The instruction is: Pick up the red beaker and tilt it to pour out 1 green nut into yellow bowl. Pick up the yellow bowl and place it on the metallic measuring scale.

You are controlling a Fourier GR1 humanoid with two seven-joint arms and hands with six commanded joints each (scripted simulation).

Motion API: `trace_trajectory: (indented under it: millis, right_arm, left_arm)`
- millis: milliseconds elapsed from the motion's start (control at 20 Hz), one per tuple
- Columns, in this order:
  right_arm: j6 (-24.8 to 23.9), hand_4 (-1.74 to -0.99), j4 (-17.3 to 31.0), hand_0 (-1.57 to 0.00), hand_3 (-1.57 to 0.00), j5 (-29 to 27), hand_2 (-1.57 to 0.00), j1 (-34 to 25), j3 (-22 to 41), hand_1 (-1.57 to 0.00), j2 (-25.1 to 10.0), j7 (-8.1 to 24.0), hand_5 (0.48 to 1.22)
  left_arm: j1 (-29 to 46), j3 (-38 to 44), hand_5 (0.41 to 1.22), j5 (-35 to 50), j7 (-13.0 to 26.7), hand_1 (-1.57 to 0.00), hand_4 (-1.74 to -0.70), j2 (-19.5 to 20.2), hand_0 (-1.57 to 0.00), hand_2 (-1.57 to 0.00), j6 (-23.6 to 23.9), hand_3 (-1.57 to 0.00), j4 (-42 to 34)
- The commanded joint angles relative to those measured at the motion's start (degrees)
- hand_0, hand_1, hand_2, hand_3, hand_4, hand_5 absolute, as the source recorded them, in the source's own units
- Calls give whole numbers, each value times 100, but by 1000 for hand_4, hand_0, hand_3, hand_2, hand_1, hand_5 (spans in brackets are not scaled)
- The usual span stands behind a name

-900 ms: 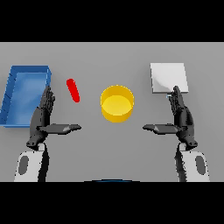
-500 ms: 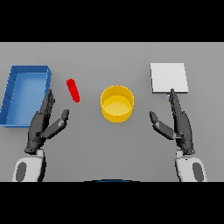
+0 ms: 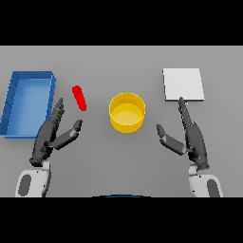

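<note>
A small red beaker (image 3: 79, 97) leans on the grey table, left of centre. My left hand (image 3: 50, 136) is open just below and to the left of it, fingertips short of the beaker, thumb spread toward the right. The yellow bowl (image 3: 126, 112) stands in the middle; nothing shows clearly inside it. At the back right lies the flat pale metallic measuring scale (image 3: 183, 84). My right hand (image 3: 190, 137) is open below the scale, fingers pointing up at its front edge, thumb stretched toward the bowl. No green nut is visible.
A blue open tray (image 3: 14, 97) sits at the far left, close beside my left hand's fingers. The grey table (image 3: 121, 61) stretches behind the objects.
Both hands have drawn back toward the lower edge and tilted, thumbs swinging upward. The left hand leans right toward the beaker. The beaker, bowl and scale have not moved.
</note>
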Motion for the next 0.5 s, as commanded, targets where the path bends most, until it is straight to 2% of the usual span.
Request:
trace_trajectory:
  millis: [0, 100, 250, 450]
  right_arm:
    - [52, -1189, -56, 1, 1, -69, 1, 81, -14, 1, -23, -57, 626]
    - [76, -1209, 47, 1, 1, -160, 1, -30, -83, 1, -18, 25, 627]
    - [104, -1220, 86, 1, 1, -207, 1, -10, -114, 1, -42, -95, 626]
    - [107, -1227, -17, 1, 1, -202, 1, -7, -98, 1, -45, -100, 625]
  left_arm:
    - [-140, 81, 643, 49, 26, 1, -1145, -11, 1, 1, 3, 1, 230]
    - [-582, 229, 648, 112, 40, 1, -1169, 16, 1, 1, -33, 1, 724]
    - [-1074, 390, 644, 76, -166, 1, -1177, 65, 1, 1, -36, 1, 1455]
    - [-1688, 492, 637, 65, -501, 1, -1183, 34, 1, 1, -78, 1, 2218]
